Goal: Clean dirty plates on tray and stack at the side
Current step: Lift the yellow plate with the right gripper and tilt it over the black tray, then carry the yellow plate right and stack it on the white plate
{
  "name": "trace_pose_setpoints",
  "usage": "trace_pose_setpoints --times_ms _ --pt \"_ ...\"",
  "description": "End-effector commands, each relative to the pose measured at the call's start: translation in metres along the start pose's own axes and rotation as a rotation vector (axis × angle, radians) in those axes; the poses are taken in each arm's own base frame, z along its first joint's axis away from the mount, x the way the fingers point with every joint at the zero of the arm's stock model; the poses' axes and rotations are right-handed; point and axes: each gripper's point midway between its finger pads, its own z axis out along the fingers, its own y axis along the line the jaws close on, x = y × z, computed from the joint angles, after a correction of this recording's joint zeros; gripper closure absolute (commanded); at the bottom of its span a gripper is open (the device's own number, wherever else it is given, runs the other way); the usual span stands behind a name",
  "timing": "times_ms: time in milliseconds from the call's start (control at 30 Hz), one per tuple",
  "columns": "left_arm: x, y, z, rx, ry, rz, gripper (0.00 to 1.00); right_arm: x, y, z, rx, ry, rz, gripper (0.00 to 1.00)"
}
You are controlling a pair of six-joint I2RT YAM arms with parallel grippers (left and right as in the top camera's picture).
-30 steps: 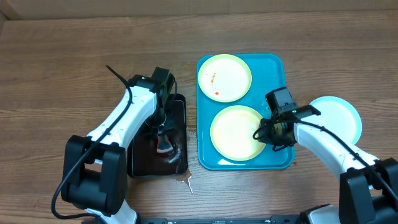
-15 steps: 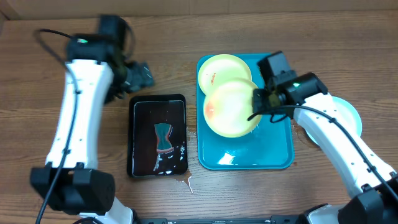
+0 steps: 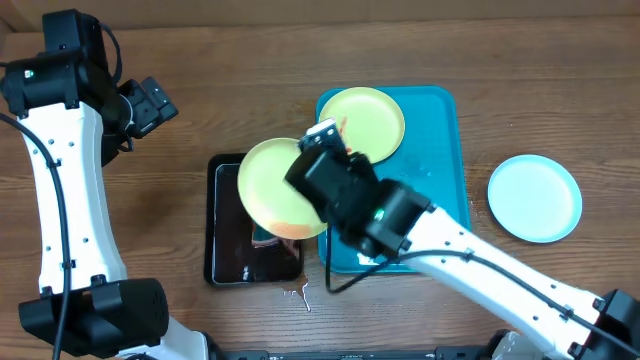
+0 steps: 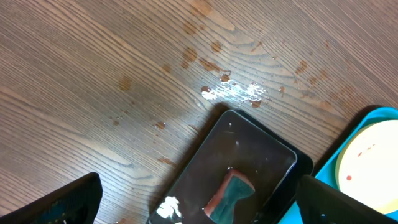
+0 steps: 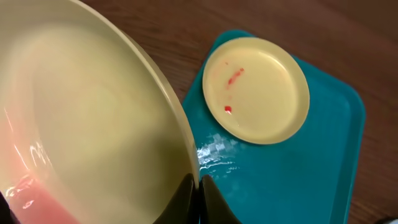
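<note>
The wooden counter [image 3: 520, 60] carries the tray [image 3: 440, 130], a turquoise rectangle with rounded corners and a raised rim. Its floor shines wet near the middle. One pale yellow-green plate [image 3: 372, 118] lies flat at the tray's far end, marked with small red smears. Just left of the tray sits a smaller black tray [image 3: 222, 262], wet, with a white fleck of foam and a teal and reddish sponge [image 4: 230, 194] in it. A second plate [image 3: 268, 182] hangs tilted left of the tray, above the black one, with a pinkish-orange smear along its lower edge. The right jaws are clamped on its rim. A third plate [image 3: 535, 197], clean and paler, rests on the counter right of the tray. The left jaws stand wide apart, well left of the tray.
</note>
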Motion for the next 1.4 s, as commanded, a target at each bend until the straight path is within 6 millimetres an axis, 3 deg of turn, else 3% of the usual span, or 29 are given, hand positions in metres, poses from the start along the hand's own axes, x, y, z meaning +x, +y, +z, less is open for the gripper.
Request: trace_pose_setpoints --times_ms 0,200,300,433,633,900,1367 --pt "-0.002 -0.001 -0.007 0.008 -0.02 0.023 0.0 -0.015 -0.002 -0.012 0.096 -0.083 -0.022 0.96" --pt "-0.002 -0.001 -0.007 0.008 -0.02 0.023 0.0 -0.011 0.023 0.003 0.151 -0.103 -0.086 0.96" --pt "-0.002 -0.001 -0.007 0.008 -0.02 0.023 0.0 -0.011 0.019 0.008 0.263 -0.129 -0.124 0.96" --pt "-0.002 -0.001 -0.007 0.008 -0.02 0.023 0.0 -0.019 0.014 -0.005 0.392 -0.206 -0.154 0.96" --pt "-0.002 -0.001 -0.007 0.008 -0.02 0.023 0.0 -0.031 0.029 -0.028 0.452 -0.292 -0.271 0.96" --pt "-0.002 -0.001 -0.007 0.008 -0.02 0.023 0.0 -0.034 0.042 -0.034 0.44 -0.315 -0.328 0.96" --pt "-0.002 -0.001 -0.007 0.008 -0.02 0.023 0.0 -0.041 0.032 -0.042 0.517 -0.348 -0.307 0.96"
